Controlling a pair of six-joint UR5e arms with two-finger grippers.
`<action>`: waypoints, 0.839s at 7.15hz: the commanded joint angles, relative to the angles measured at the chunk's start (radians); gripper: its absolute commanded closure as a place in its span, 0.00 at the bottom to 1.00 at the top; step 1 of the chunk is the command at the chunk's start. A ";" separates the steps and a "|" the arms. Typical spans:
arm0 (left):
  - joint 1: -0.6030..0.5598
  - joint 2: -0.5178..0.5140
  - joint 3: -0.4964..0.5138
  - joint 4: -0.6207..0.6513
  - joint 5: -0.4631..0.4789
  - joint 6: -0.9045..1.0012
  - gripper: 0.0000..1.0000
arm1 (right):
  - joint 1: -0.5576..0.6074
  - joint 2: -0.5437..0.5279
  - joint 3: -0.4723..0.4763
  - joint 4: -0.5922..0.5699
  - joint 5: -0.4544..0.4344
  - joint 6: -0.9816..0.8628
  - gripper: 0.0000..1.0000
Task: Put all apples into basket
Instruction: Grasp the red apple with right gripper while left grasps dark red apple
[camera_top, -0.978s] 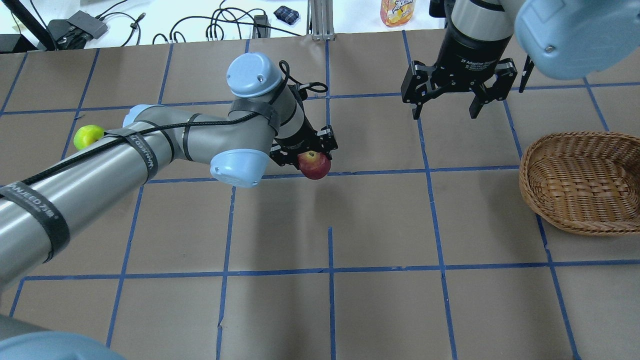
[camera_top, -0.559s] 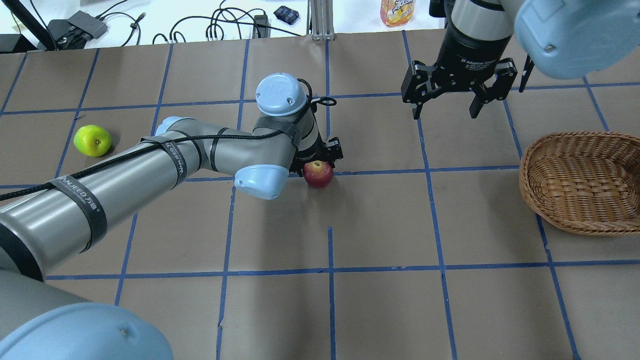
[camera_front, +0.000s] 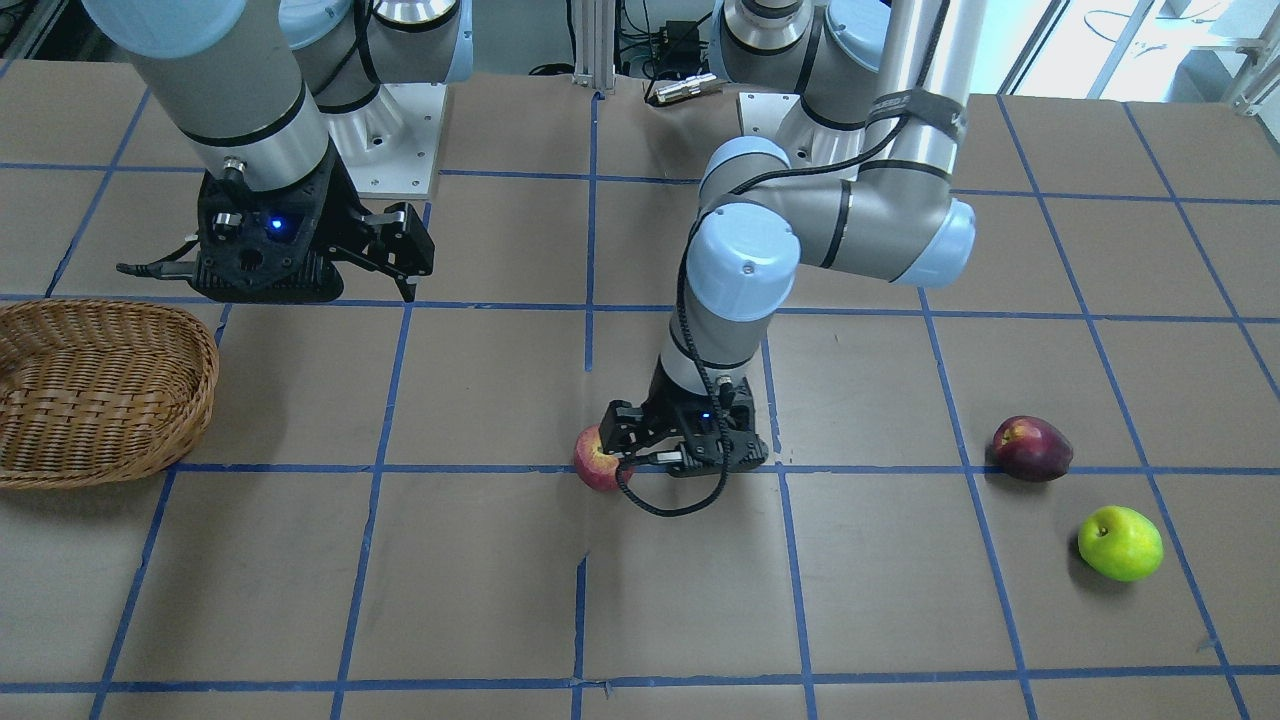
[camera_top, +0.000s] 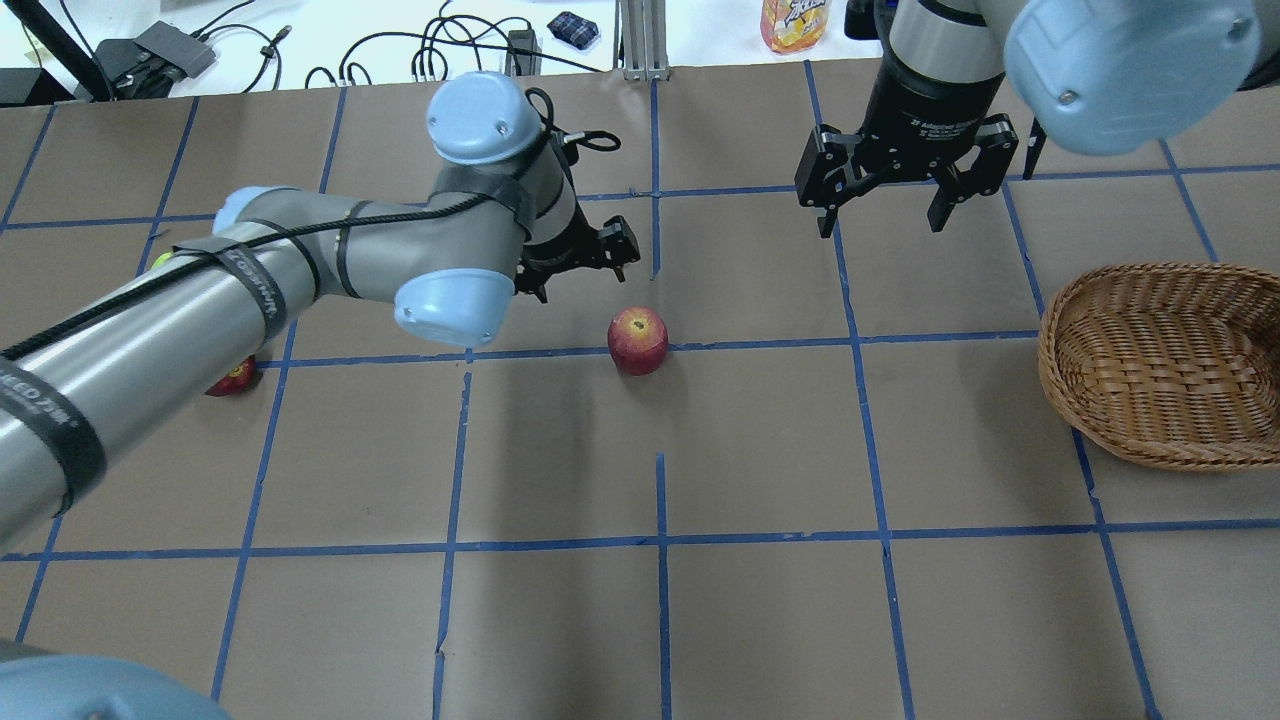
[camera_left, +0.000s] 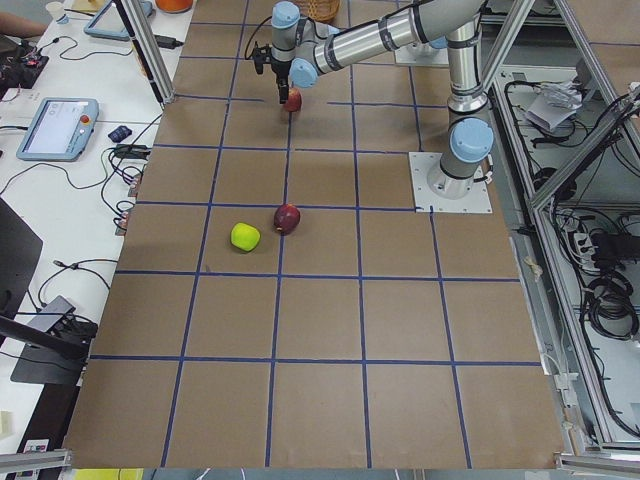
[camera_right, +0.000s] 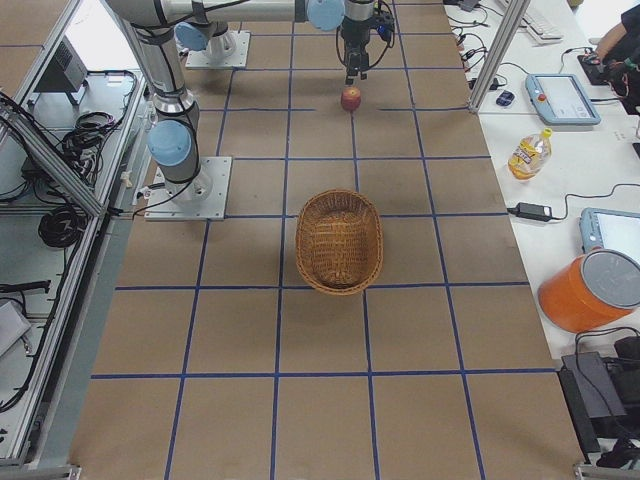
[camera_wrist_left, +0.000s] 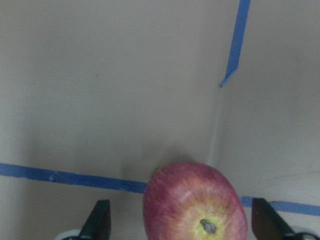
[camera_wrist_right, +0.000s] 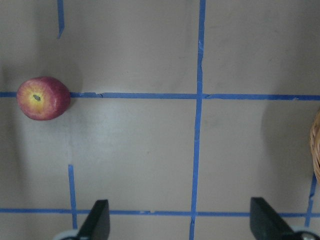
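The red apple with a yellowish top lies on the table on a blue tape line, free of both grippers. My left gripper is open and empty just beyond it; in the left wrist view the apple sits below and between the spread fingers. The maroon apple and the yellow-green apple lie together on the robot's left side, mostly hidden under the left arm in the overhead view. My right gripper is open and empty, raised between the red apple and the wicker basket, which holds nothing.
A drink bottle, cables and devices lie on the white bench beyond the table's far edge. The brown table has a blue tape grid. The basket stands on the robot's right side of the table.
The left gripper lowered the red apple onto the table, let go of it and drew back and up, away from it. The right gripper shifted only slightly.
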 joint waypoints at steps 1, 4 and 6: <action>0.194 0.107 0.068 -0.247 0.172 0.451 0.00 | 0.102 0.143 0.000 -0.171 0.006 0.052 0.00; 0.284 0.164 0.043 -0.314 0.170 0.498 0.00 | 0.269 0.350 0.003 -0.433 0.004 0.265 0.00; 0.382 0.147 0.021 -0.314 0.120 0.535 0.00 | 0.290 0.412 0.053 -0.504 0.028 0.268 0.00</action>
